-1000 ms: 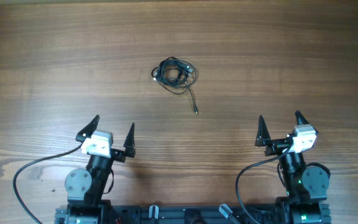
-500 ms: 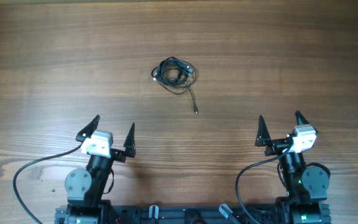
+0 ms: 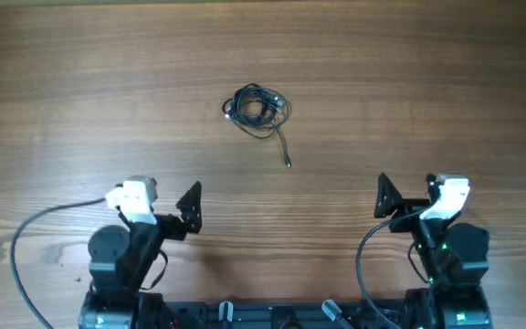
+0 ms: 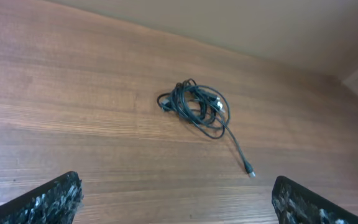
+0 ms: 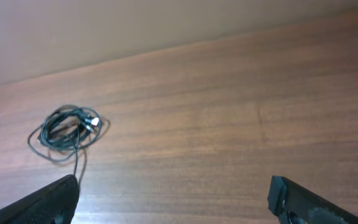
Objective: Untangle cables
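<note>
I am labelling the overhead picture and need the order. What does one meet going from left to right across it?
left gripper → tangle of cables → loose plug end → right gripper

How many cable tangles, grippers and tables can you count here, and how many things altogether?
Cable tangle: 1
Grippers: 2, the left gripper and the right gripper
Table: 1
Total: 4

One tangle of cables [image 3: 257,107]; two grippers, left gripper [image 3: 161,201] and right gripper [image 3: 413,196]; one table [image 3: 446,82].
</note>
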Controlling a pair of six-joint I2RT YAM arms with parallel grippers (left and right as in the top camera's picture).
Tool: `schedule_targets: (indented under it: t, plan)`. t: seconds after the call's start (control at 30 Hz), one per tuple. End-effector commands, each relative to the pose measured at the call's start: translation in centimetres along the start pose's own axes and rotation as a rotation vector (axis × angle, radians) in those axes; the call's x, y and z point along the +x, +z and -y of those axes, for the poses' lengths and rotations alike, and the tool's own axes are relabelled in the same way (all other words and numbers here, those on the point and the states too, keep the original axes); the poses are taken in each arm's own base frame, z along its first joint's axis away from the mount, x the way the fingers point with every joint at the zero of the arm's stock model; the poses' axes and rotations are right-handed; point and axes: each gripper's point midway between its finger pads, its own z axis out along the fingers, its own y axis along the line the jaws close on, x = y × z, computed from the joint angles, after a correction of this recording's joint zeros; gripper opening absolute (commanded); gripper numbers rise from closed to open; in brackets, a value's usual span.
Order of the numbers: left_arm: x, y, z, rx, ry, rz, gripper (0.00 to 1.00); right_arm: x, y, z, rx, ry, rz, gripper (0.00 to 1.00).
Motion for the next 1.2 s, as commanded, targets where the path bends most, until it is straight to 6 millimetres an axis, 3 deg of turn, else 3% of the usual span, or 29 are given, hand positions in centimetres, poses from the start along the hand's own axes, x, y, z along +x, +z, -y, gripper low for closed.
schedule_targets:
  t: [0.0, 0.2, 0.33, 0.43, 0.67, 0.8, 0.83, 1.0, 1.07, 1.17]
  plan:
    - [-0.7, 0.5, 0.4, -0.014, -0.019, -0.118, 1.00, -0.7, -0.4, -0.4, 0.002, 0.024, -0.075, 1.00]
    - [-1.5, 0.8, 0.6, -0.094, -0.089, -0.390, 1.00, 0.2, -1.1, -1.2, 0.008, 0.052, -0.330, 1.00]
    - [0.2, -1.3, 1.1, -0.129, -0.153, -0.580, 1.00, -0.3, -1.2, -1.3, 0.031, 0.067, -0.429, 1.00]
    - [-0.2, -2.1, 3.5, -0.010, -0.182, -0.587, 1.00, -1.9, -1.4, -2.2, 0.011, 0.074, -0.459, 1.00]
    - [-0.3, -1.7, 3.4, -0.022, -0.223, -0.588, 1.00, -3.0, -1.5, -3.6, -0.047, 0.095, -0.488, 1.00]
    - [-3.5, 0.1, 3.8, 0.004, -0.223, -0.463, 1.00, -3.1, -1.4, -3.1, -0.021, 0.097, -0.483, 1.00]
    - [-4.9, 1.2, 2.9, -0.059, -0.228, -0.444, 1.00, -3.1, -1.4, -3.2, -0.022, 0.097, -0.483, 1.00]
    - [-8.1, 5.6, 2.1, -0.113, -0.236, -0.494, 1.00, -3.4, -1.0, -2.5, 0.018, 0.076, -0.492, 1.00]
    - [-8.0, 7.3, 1.6, -0.142, -0.253, -0.562, 1.00, -4.0, -0.8, -2.5, 0.029, 0.077, -0.519, 1.00]
    - [-5.8, 7.1, -1.6, -0.312, -0.245, -0.654, 1.00, -4.5, -0.6, -2.1, 0.064, 0.056, -0.575, 1.00]
